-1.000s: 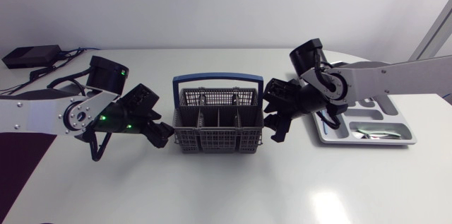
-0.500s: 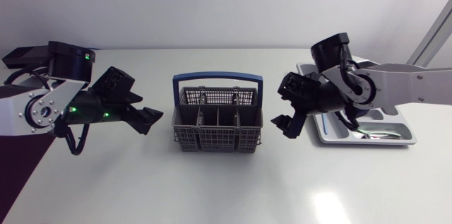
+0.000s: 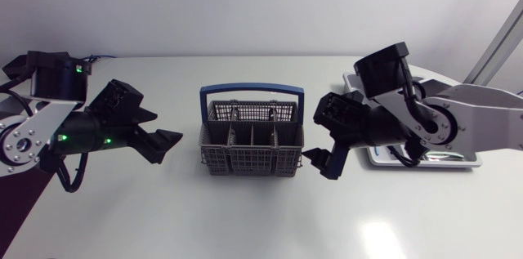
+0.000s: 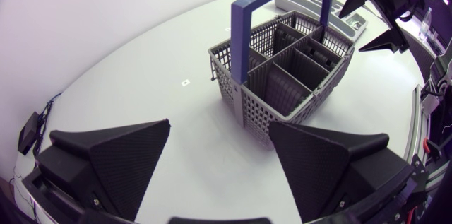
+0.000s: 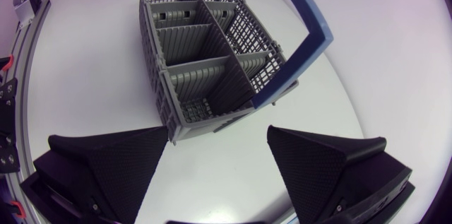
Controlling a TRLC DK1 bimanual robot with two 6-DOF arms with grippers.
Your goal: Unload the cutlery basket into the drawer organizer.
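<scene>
Hovering with fingers spread and nothing between them, the left gripper [image 3: 163, 143] is pointing at the left end of the cutlery basket [image 3: 252, 149], which is sitting upright in the middle of the table [image 3: 261, 218], its blue handle [image 3: 252, 90] standing over it. A push from this side is risking a slide or tip towards the other arm. Both wrist views are showing compartments that look bare, so a dip into them may be closing on nothing. The right gripper [image 3: 320, 163], likewise released and empty, is hanging just off the basket's right end; with both arms closing in together, fingers could be clashing or snagging the handle. The drawer organizer [image 3: 466, 161] is lying behind that arm near the table's right edge, leaving little margin there; the widest room for moving seems to be over the near side
</scene>
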